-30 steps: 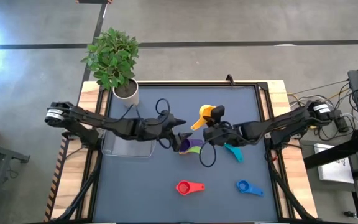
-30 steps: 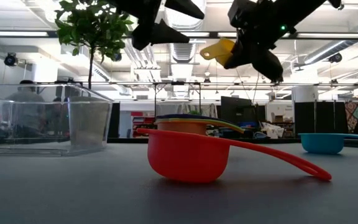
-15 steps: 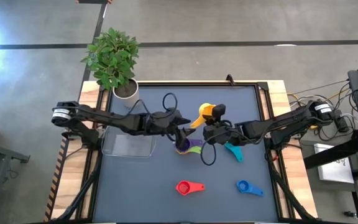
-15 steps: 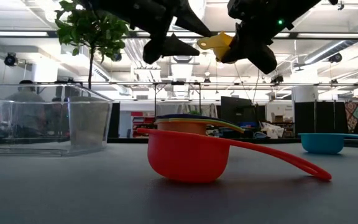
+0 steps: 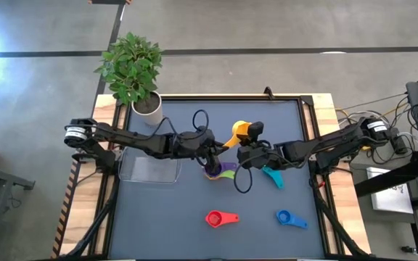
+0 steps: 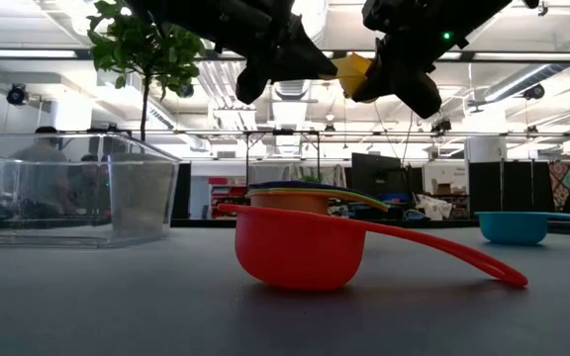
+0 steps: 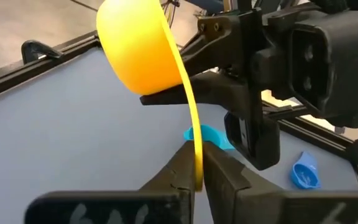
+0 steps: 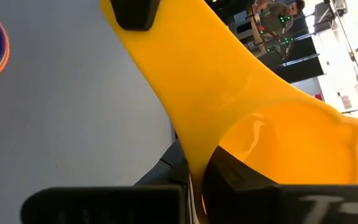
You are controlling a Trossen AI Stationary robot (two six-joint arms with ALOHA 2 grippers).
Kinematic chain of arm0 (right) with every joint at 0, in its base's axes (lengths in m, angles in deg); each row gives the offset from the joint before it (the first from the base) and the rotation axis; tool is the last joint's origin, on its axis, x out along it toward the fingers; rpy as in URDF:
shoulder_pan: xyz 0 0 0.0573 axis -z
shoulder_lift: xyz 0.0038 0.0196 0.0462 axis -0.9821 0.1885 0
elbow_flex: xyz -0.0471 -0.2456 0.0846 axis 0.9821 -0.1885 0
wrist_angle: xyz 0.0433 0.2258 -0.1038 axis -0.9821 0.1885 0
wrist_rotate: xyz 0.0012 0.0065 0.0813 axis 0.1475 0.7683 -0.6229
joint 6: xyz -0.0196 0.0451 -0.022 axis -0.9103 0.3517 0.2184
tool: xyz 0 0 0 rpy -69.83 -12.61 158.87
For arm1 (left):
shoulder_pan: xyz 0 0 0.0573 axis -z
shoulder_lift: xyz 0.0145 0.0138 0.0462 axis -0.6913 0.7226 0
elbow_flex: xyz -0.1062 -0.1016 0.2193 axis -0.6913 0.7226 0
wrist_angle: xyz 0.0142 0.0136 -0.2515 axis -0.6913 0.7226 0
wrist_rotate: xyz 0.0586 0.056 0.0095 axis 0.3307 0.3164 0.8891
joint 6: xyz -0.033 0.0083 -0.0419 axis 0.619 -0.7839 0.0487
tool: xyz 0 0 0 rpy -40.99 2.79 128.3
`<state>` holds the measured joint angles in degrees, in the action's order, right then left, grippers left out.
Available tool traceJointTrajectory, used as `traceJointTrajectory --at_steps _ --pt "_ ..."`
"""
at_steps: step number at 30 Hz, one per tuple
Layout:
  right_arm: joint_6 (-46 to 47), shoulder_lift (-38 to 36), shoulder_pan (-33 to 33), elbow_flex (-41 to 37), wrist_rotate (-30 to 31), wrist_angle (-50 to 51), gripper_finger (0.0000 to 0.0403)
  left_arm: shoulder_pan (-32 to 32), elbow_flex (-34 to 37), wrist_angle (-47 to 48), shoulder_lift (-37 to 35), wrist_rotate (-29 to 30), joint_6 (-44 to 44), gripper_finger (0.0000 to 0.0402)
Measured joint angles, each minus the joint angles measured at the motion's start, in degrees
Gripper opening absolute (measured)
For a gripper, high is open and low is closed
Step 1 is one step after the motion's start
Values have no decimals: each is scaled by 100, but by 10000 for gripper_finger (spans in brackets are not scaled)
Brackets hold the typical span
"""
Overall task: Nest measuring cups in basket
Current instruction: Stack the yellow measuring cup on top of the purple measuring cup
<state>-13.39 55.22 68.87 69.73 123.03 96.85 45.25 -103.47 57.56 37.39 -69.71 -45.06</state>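
While the yellow plastic measuring cup [image 7: 143, 53] hangs above mid-table, its handle clamped by the left gripper [image 7: 196, 179] and its bowl rim pinched by the right gripper [image 5: 244, 153], the right should release before the left pulls away.

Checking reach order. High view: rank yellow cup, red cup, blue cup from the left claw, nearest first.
1. Yellow plastic measuring cup: its handle is in the left claw, mid-table.
2. Red plastic measuring cup: on the near side of the table.
3. Blue plastic measuring cup: near side, farther right.
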Motion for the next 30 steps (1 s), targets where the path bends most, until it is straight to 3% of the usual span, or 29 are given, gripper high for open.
traceJointTrajectory --at_steps 6,9,13,18,23,30 --pt "474 -467 -37 0 229 237 66 9 -2 -58 -69 155 -134 1" --pt "894 -868 -46 -1 49 471 105 13 -7 -34 -80 305 -170 0" --pt "1576 -1433 -72 -2 -446 704 154 26 13 49 -73 663 -264 0" --pt "2757 -2209 -72 -188 -1491 773 192 137 83 -478 -92 1127 -559 0" --pt "3313 -2908 -68 -1229 -2384 -1056 200 281 540 -2249 -83 1240 -1224 0" --pt "3966 -2985 267 -2851 -3611 -4823 201 304 1449 -5299 344 361 -1343 0"
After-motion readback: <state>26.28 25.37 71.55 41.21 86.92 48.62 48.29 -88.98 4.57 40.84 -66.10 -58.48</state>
